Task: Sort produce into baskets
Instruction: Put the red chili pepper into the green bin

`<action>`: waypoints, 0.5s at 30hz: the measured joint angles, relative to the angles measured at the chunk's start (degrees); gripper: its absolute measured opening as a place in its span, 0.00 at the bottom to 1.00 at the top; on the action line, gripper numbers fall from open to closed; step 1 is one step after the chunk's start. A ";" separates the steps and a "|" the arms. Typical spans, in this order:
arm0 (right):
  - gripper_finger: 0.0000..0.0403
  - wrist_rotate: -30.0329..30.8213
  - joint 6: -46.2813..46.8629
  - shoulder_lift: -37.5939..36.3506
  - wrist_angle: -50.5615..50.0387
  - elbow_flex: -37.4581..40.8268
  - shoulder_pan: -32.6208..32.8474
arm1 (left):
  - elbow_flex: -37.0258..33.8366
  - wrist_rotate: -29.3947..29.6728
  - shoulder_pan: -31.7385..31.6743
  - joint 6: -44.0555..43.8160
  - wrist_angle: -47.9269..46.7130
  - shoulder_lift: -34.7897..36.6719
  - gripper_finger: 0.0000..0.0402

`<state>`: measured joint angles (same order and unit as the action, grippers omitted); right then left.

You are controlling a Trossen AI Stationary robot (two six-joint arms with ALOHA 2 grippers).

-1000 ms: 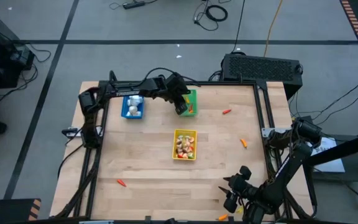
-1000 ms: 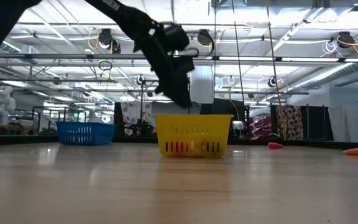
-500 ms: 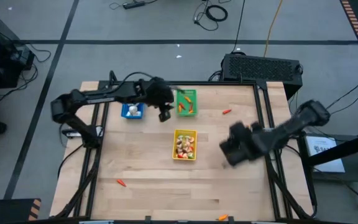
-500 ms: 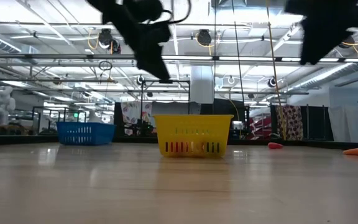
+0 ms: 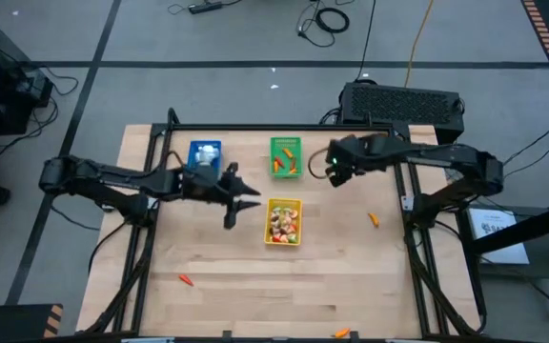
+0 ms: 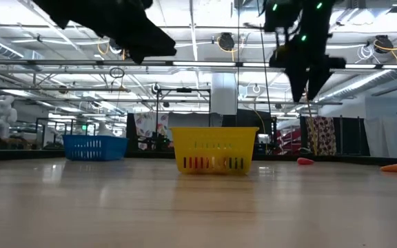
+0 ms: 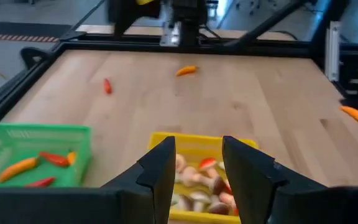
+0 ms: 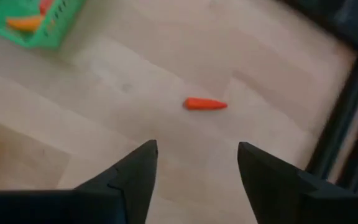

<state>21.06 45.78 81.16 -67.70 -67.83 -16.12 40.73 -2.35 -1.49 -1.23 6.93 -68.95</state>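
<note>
The wooden table (image 5: 217,257) is spanned by both arms. Yellow basket (image 5: 283,221) is seen at centre w/ toy mushrooms; green basket (image 5: 286,157) and blue basket (image 5: 204,160) are set behind it. Left gripper (image 5: 241,202) is held just left of the yellow basket, fingers parted, nothing gripped. Right gripper (image 8: 194,165) is spread wide, empty, above a loose chili pepper. Other chili peppers are scattered.

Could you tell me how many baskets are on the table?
3: blue basket and green basket side by side, yellow basket at mid-table, nearer the green one.
</note>
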 joint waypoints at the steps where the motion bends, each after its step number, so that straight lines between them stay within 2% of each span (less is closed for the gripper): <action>1: 0.53 -2.05 -1.97 0.91 0.64 0.00 -1.76 | -0.29 0.70 1.11 0.00 0.20 -0.02 0.35; 4: 0.58 -6.10 -1.98 4.36 0.87 0.00 -6.64 | -0.37 2.88 3.96 0.00 -0.21 -0.55 0.35; 9: 0.61 -3.50 7.43 10.75 1.74 0.00 -12.18 | -0.37 6.60 6.65 0.33 0.14 -1.47 0.35; 15: 0.59 -4.16 7.97 17.84 8.52 0.00 -14.31 | -0.37 7.35 7.28 2.30 0.17 -2.03 0.35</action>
<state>16.90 53.74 99.01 -59.19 -67.83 -30.43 40.36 4.99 5.78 1.06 7.10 -70.98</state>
